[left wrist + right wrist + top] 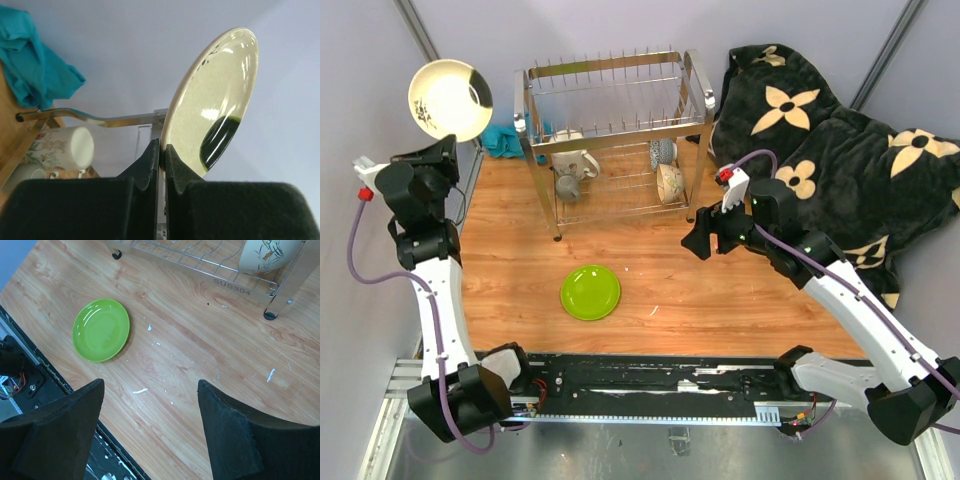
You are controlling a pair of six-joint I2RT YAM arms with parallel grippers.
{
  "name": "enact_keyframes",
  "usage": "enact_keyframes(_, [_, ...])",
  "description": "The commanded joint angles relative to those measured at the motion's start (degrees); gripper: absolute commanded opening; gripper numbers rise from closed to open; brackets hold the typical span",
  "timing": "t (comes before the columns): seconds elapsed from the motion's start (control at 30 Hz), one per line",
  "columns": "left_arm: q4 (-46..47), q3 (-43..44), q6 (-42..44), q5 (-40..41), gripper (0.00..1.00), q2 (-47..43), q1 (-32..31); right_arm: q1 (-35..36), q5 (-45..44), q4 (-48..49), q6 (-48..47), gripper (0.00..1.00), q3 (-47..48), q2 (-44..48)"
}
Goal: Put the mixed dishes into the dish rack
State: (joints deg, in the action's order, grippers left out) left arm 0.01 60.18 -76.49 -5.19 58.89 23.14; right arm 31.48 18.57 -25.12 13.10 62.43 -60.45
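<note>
My left gripper [442, 142] is shut on the rim of the cream plate with black patch [450, 98], held high and on edge left of the dish rack [610, 100]; the wrist view shows the plate [220, 95] pinched between my fingertips [161, 148]. The lime-green plate [590, 292] lies flat on the table in front of the rack, also in the right wrist view [101, 330]. My right gripper [700, 240] is open and empty above the table right of it [150, 385]. On the rack's lower tier sit a white mug [575, 160], a small grey mug [567, 187], a blue-patterned bowl [663, 153] and a cream bowl [670, 184].
A teal cloth [502, 138] lies behind the rack's left side. A black blanket with cream flowers [830, 140] lies heaped at the table's back right. A black rail [650, 385] runs along the near edge.
</note>
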Motion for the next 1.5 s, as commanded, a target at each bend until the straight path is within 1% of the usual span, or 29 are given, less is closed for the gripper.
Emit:
enact_keyframes(0.0, [1.6,6.3,0.7,-3.1,0.01,0.9,0.3,-0.5,0.6,0.9,0.2,0.76,1.6,0.1])
enact_keyframes(0.13, [1.9,8.6,-0.1,-5.1,0.00,2.1,-0.4,-0.6,0.9,0.9,0.1,0.76,2.2,0.7])
enact_keyframes(0.23, [1.8,11.3,0.6,-6.3,0.01,4.2,-3.0,-0.8,1.2,1.0,0.0,0.76,2.8,1.1])
enact_keyframes(0.33, [1.9,13.7,1.0,-5.7,0.01,5.8,-6.2,-1.0,1.6,0.9,0.0,0.76,3.8,1.1])
enact_keyframes(0.47, [1.2,17.2,1.8,-5.6,0.01,7.9,-9.9,-1.4,3.1,0.5,-0.3,0.77,7.2,0.6])
enact_keyframes(0.53, [1.2,18.4,1.9,-5.8,0.01,8.7,-12.0,-2.0,5.4,0.0,-0.5,0.77,10.5,-0.4])
enact_keyframes(0.63, [1.6,19.3,2.2,-6.3,0.01,9.3,-14.8,-3.5,11.0,-0.5,0.0,0.78,16.6,-3.3])
enact_keyframes(0.73, [1.7,21.0,3.6,-8.4,0.01,11.1,-18.1,-5.0,15.4,0.2,1.0,0.78,23.1,-7.0])
enact_keyframes(0.87, [2.1,22.1,4.7,-9.4,0.01,12.2,-21.7,-5.9,19.1,0.8,2.2,0.79,33.9,-12.4])
enact_keyframes(0.93, [2.3,22.7,5.0,-10.3,0.01,12.9,-23.1,-7.0,21.4,2.3,4.3,0.79,37.7,-14.9])
enact_keyframes(1.07, [1.0,24.9,6.7,-11.8,0.00,14.8,-26.7,-10.1,24.7,9.4,11.0,0.79,41.4,-18.2])
enact_keyframes(1.17, [1.4,25.5,7.4,-12.9,0.01,15.8,-28.9,-12.0,26.0,14.1,15.3,0.79,43.7,-20.7])
enact_keyframes(1.27, [-0.4,28.1,10.0,-13.3,0.01,17.2,-31.8,-12.9,26.6,16.9,18.3,0.79,46.0,-23.3])
enact_keyframes(1.37, [-1.4,29.6,11.5,-13.3,0.01,18.5,-34.6,-12.9,26.2,19.6,20.4,0.79,47.0,-24.6])
enact_keyframes(1.47, [-1.9,30.4,12.7,-13.2,0.00,19.4,-36.9,-13.1,25.5,23.9,23.1,0.79,45.9,-25.0])
